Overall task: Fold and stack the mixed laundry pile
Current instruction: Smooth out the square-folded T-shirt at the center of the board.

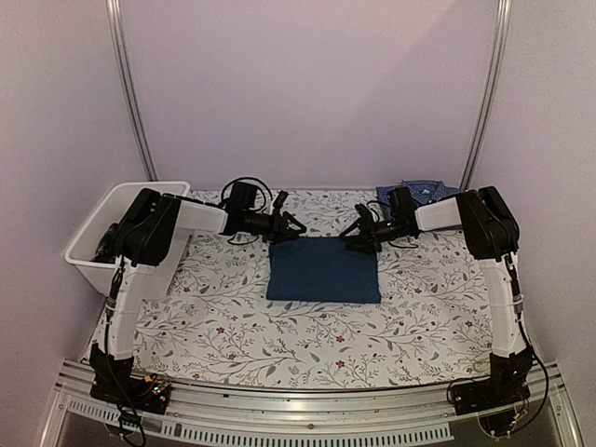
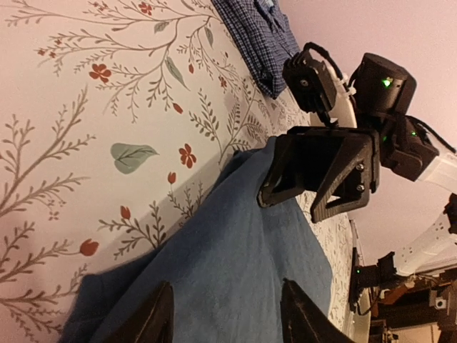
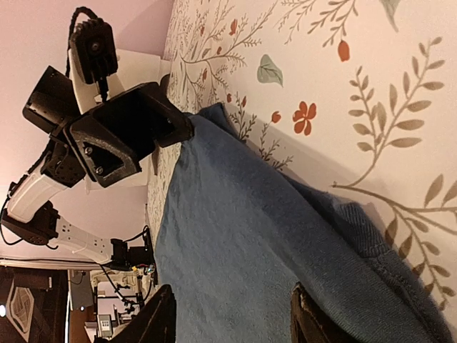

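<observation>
A plain dark blue T-shirt (image 1: 323, 270) lies folded into a rectangle in the middle of the floral tablecloth (image 1: 214, 317). My left gripper (image 1: 291, 228) hovers at the shirt's far left corner and my right gripper (image 1: 357, 233) at its far right corner, facing each other. Both are open. In the left wrist view the blue cloth (image 2: 235, 250) bulges up in a ridge under my spread left gripper (image 2: 228, 314). It looks the same (image 3: 235, 229) under my right gripper (image 3: 234, 318). A blue-and-white checked shirt (image 1: 419, 193) lies folded at the back right, also in the left wrist view (image 2: 260, 36).
A white plastic tub (image 1: 112, 233) stands at the table's left edge behind the left arm, with something dark inside it. A pale wall and two metal poles close off the back. The metal rail with the arm bases runs along the near edge.
</observation>
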Robot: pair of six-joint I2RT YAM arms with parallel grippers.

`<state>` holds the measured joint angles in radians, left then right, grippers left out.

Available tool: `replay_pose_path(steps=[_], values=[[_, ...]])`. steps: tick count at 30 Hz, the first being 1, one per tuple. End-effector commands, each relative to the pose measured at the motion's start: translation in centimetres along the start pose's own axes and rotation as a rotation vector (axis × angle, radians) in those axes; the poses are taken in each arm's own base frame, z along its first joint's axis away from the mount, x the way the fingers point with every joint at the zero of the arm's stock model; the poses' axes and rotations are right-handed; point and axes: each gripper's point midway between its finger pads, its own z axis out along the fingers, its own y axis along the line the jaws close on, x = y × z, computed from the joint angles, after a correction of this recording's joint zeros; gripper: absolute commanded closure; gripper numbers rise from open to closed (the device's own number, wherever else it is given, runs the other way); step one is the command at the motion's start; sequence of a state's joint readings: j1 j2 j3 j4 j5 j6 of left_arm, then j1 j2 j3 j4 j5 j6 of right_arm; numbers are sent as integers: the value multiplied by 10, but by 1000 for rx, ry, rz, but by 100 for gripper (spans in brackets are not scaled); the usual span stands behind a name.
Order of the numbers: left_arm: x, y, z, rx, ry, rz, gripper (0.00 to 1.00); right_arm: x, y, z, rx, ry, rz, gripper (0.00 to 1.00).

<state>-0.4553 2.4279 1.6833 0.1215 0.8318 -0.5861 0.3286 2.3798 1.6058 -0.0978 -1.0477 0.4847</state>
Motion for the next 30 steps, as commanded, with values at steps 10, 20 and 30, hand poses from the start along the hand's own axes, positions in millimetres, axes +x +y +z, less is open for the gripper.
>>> replay_pose_path(steps=[10,20,30], values=[[-19,0,-58,-102,-100,30,47,-16,10,-27,-24,-68,49,45],[68,-109,-48,64,104,148,36,83,101,-7,-126,152,-4,39],[156,-67,-8,111,230,-81,34,160,26,28,-102,285,204,39]])
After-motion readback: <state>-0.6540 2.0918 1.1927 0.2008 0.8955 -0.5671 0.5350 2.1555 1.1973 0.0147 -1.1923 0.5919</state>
